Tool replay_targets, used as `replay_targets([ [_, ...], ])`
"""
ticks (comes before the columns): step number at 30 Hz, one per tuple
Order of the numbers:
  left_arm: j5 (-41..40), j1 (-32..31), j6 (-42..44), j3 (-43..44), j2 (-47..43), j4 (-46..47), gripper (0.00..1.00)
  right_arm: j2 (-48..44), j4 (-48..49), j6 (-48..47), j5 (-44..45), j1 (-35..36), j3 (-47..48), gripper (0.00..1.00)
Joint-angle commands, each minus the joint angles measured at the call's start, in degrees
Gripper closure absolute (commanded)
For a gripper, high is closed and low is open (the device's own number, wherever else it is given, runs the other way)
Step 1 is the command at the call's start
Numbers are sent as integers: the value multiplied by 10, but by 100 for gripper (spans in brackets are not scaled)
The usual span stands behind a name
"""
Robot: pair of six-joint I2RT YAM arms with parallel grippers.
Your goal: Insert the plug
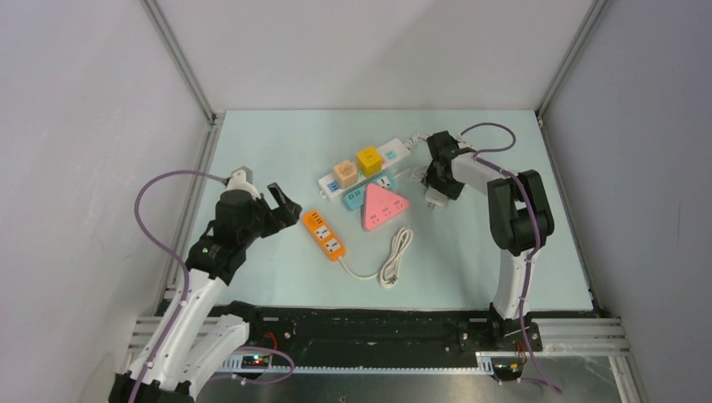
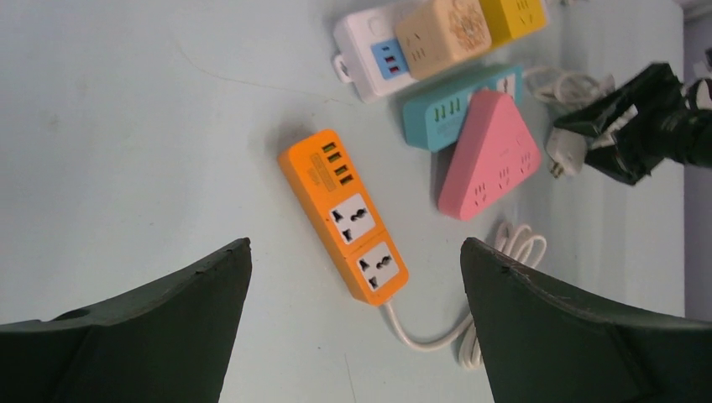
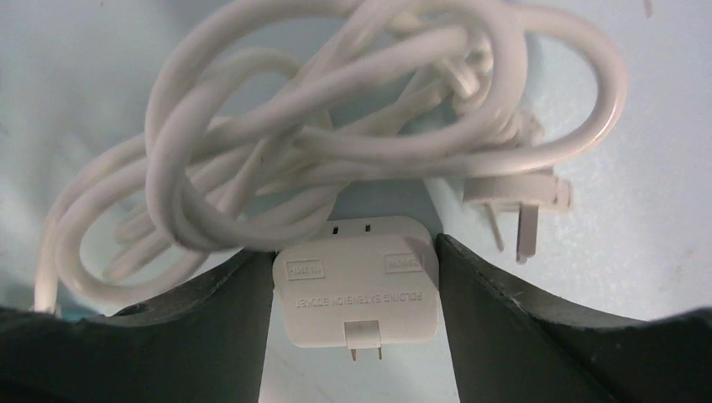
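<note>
Pale green table (image 1: 470, 252) between white walls. Clamped tight in the right gripper (image 3: 354, 256): a white plug (image 3: 357, 298), just right of the pink socket (image 1: 383, 206), coiled cord (image 3: 336, 109) close beyond. Left gripper (image 2: 353, 250) spread wide, holding nothing, above the orange strip (image 2: 344, 214).

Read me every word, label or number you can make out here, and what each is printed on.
"FOLDING EXTENSION SOCKET": embossed, upside down in the right wrist view, on the white adapter held in the right gripper.
Two small boxed labels above that line on the adapter: too blurred to read.
Small marking on the orange power strip by its USB ports: too small to read.
Nothing else is legible.
</note>
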Motion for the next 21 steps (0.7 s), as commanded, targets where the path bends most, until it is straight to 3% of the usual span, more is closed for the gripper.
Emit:
replay_targets([
  [1, 107, -1, 33, 7, 15, 53, 2, -72, 46, 28, -55, 14, -41, 41],
  [4, 120, -21, 24, -2, 22, 99, 2, -120, 56, 49, -96, 33, -61, 41],
  [8, 102, -98, 12, -12, 34, 167, 2, -183, 54, 68, -138, 59, -72, 42],
  [15, 119, -173, -13, -3, 108, 308, 2, -309, 39, 66, -100, 157, -78, 42],
  [21, 114, -214, 20, 57, 160, 348, 3, -365, 35, 105, -92, 244, -78, 43],
])
